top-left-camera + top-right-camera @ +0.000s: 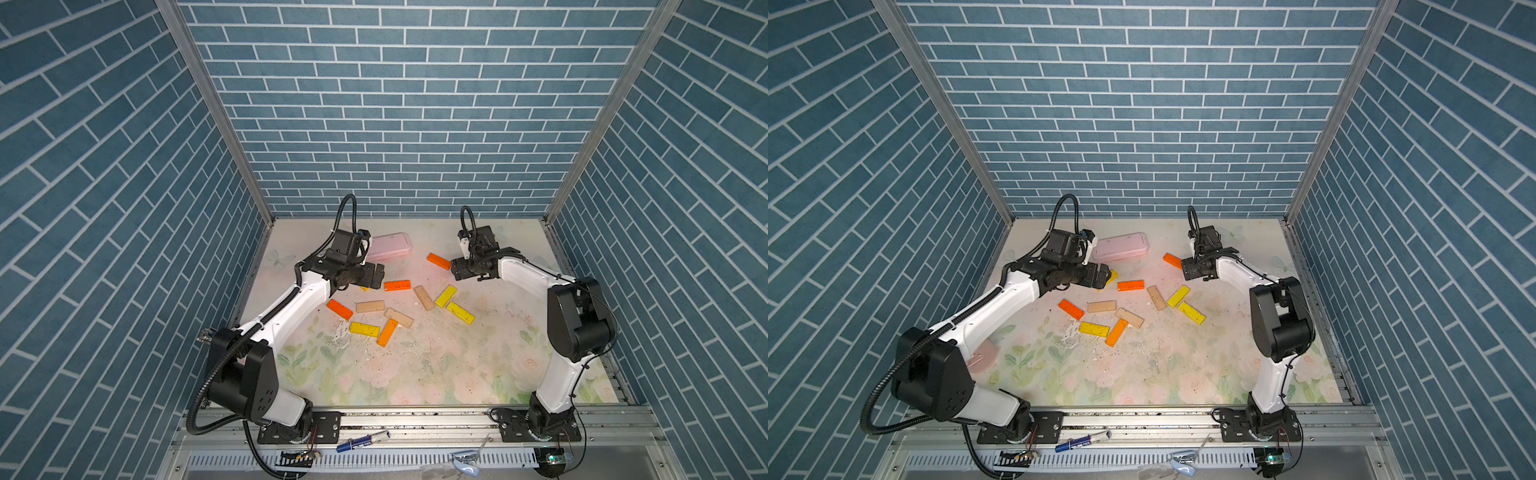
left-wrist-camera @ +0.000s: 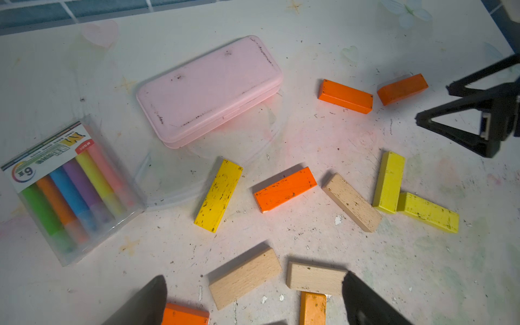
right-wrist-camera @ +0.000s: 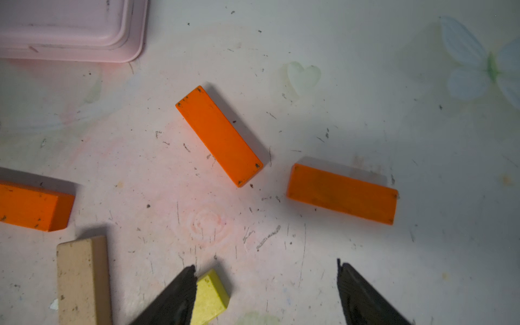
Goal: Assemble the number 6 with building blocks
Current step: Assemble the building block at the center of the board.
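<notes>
Right claw [image 3: 266,267] spread and empty over the far side of the surface [image 3: 365,84] — an orange block [image 3: 219,135] lies flat just ahead, long axis slanted across the jaw line, nearer this arm than the left claw [image 2: 251,278], likewise spread.

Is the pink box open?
No, the pink box is closed in the left wrist view, with its lid sitting flat down along the edges that show.
</notes>
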